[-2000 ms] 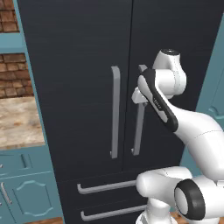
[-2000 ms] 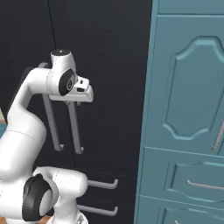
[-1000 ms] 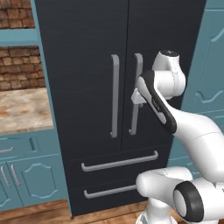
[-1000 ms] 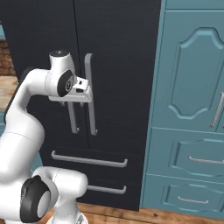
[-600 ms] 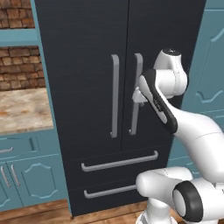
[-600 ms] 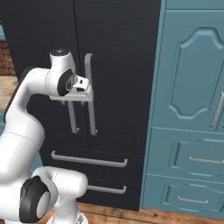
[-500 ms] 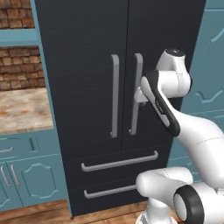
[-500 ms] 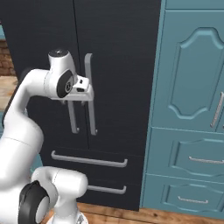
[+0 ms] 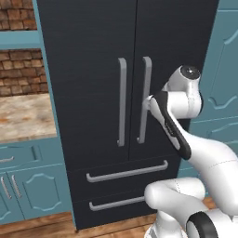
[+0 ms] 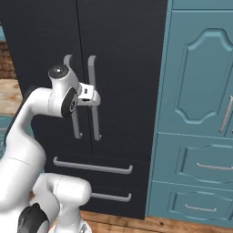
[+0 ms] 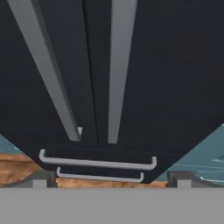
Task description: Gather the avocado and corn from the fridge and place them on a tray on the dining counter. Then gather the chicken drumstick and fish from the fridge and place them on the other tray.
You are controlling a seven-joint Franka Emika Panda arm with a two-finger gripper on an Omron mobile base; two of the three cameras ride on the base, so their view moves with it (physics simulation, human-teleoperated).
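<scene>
Since a second before, little had shifted: the hand (image 10: pixel 93 96) hovered wide at the fridge's (image 9: pixel 93 56) right door handle (image 9: pixel 144 100), holding nothing, doors shut.

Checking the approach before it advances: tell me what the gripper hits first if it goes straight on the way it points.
Most likely the fridge front: the open gripper faces the closed doors, near the right door handle. Depth is unclear, so handle or door panel could come first.

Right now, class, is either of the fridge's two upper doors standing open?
No: both doors of the fridge sit flush and shut, their grey bar handles side by side.
</scene>
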